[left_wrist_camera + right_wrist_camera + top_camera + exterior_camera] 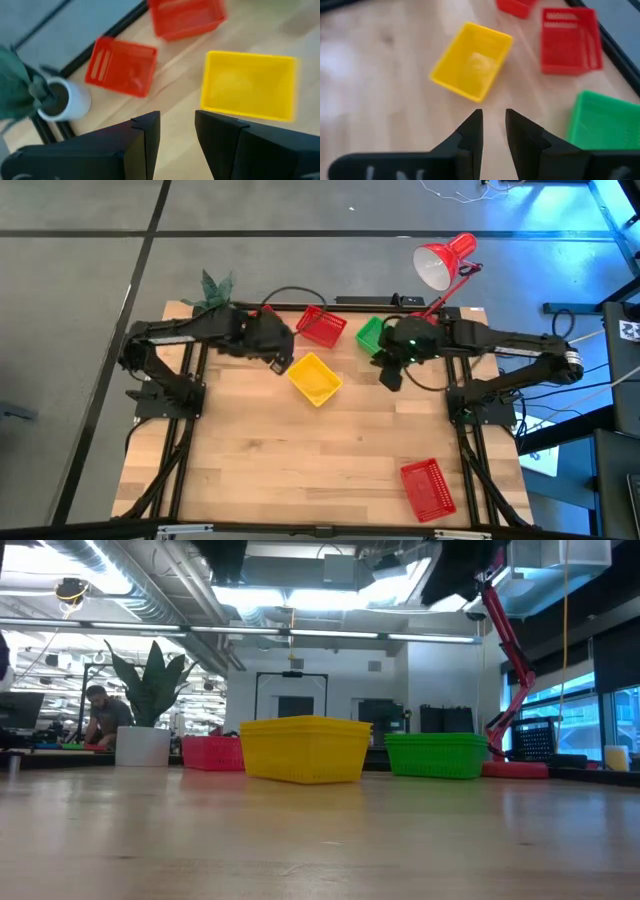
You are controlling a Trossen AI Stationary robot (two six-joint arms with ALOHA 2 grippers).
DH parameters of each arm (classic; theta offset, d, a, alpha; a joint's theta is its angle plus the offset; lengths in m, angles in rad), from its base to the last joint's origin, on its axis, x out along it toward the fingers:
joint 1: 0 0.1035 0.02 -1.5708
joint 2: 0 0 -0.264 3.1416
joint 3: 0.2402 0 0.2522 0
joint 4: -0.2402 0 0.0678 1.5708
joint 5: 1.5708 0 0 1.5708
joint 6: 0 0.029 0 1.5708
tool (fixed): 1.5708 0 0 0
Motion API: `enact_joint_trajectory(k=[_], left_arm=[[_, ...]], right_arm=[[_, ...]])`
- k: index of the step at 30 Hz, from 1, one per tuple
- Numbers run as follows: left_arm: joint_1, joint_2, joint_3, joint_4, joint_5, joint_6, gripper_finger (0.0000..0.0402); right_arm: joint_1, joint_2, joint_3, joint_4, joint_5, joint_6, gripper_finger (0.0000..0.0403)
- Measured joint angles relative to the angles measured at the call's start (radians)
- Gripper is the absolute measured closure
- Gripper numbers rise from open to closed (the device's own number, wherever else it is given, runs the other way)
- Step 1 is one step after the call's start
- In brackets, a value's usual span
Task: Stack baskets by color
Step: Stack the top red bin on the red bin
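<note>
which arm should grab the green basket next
Right, probably. The right end effector hangs beside the green basket, empty, fingers apart. The left end effector is nearer the yellow basket.

The table [300, 460] bears four baskets in plain sight and a fifth mostly hidden under the left arm; the centre basket [315, 378] lies a little behind the table's middle, turned askew; the back basket [322, 326] lies behind it, close to the far edge; the side basket [371, 334] lies just right of the back basket, partly under the right arm; the front basket [428, 488] lies well apart from the rest, near the front right corner; a potted plant [215, 285] stands at the far left corner; a desk lamp [445, 260] stands at the far right corner, its head leaning out behind the table.
</note>
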Motion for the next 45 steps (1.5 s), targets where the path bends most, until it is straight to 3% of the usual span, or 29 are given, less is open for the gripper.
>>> enact_joint_trajectory(k=[6,10,16,21,33,45], left_arm=[[0.200,0.001,-0.196,0.105,0.137,0.078,0.0287],[0.305,0.001,-0.330,0.319,0.213,0.229,0.0287],[0.446,0.001,-0.492,0.547,0.341,0.432,0.0287],[0.530,0.001,-0.606,0.646,0.365,0.599,0.0287],[0.586,0.010,-0.707,0.703,0.445,0.783,0.0287],[0.586,0.010,-0.714,0.769,0.472,0.793,0.0287]], right_arm=[[0.058,-0.086,0.000,0.033,-0.123,-0.017,0.0320],[0.079,-0.124,0.000,0.073,-0.168,-0.017,0.0320],[0.096,-0.162,0.000,0.086,-0.168,0.013,0.0320],[0.096,-0.170,0.000,0.094,-0.167,0.035,0.0320],[0.091,-0.169,0.000,0.146,-0.086,0.034,0.0320],[0.091,-0.169,0.000,0.158,-0.077,0.038,0.0320]])
